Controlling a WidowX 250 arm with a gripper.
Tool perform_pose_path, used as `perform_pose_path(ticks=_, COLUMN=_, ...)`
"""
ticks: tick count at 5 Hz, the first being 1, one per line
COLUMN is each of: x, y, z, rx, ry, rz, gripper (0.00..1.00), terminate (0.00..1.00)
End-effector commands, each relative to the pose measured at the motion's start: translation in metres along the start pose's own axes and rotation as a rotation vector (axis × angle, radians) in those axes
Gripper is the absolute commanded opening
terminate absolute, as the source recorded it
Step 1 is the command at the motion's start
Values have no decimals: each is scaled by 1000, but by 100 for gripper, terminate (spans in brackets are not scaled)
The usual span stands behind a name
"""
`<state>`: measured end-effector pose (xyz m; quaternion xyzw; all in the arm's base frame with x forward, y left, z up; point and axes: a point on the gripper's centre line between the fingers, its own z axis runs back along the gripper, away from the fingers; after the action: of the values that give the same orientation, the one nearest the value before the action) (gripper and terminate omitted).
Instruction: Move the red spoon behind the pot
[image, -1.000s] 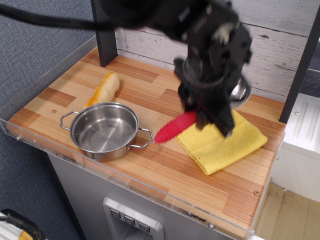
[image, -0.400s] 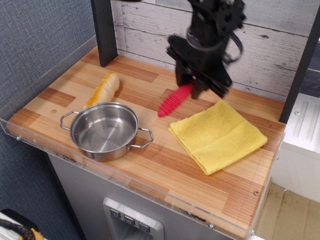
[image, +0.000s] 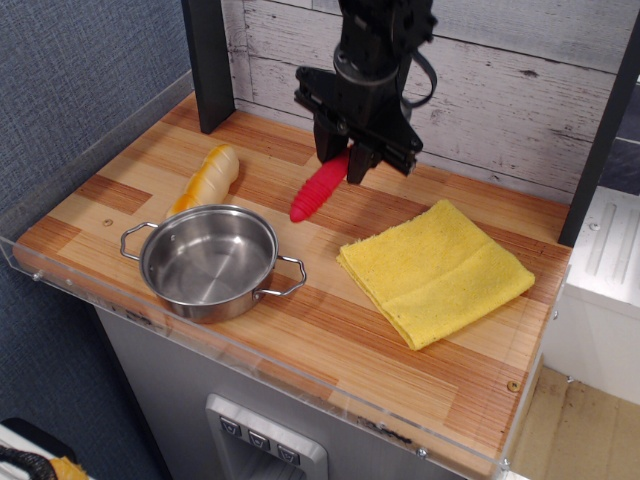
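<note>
Wooden counter, empty pot

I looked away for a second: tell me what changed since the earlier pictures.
The black gripper, shut on the red ribbed-handled spoon, carried it left and toward the back wall, off the folded yellow cloth to behind the shiny steel pot. Pot, cloth and the yellow-white banana-shaped toy stayed put.

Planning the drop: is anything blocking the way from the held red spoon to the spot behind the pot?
Nothing visible. The gripper holds the red spoon above bare wood behind the pot; the banana toy lies off to the left.
</note>
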<state>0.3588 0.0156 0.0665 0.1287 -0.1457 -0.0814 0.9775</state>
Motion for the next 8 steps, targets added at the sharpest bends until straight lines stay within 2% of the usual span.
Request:
perform_pose_path(ticks=1, x=-20, y=54, z=-7, rx=25, ry=24, rz=37, gripper=0, terminate=0)
perform_pose_path(ticks=2, x=-36, y=82, z=-25, rx=17, ry=60, rz=23, gripper=0, terminate=0)
perform_pose_path(ticks=4, x=-47, y=99, z=-26, rx=18, ry=49, rz=44, gripper=0, terminate=0)
perform_pose_path(ticks=5, x=-44, y=85, z=-30, rx=1, ry=64, rz=16, gripper=0, terminate=0)
perform_pose_path(ticks=6, x=-45, y=59, z=-47, rx=-19, ry=125, rz=-43, gripper=0, terminate=0)
perform_pose_path(ticks=7, x=-39, y=30, z=-73, rx=-43, ry=205, rz=-212, gripper=0, terminate=0)
perform_pose_path(ticks=8, x=-39, y=16, z=-75, rx=-73, ry=184, rz=-205, gripper=100, terminate=0)
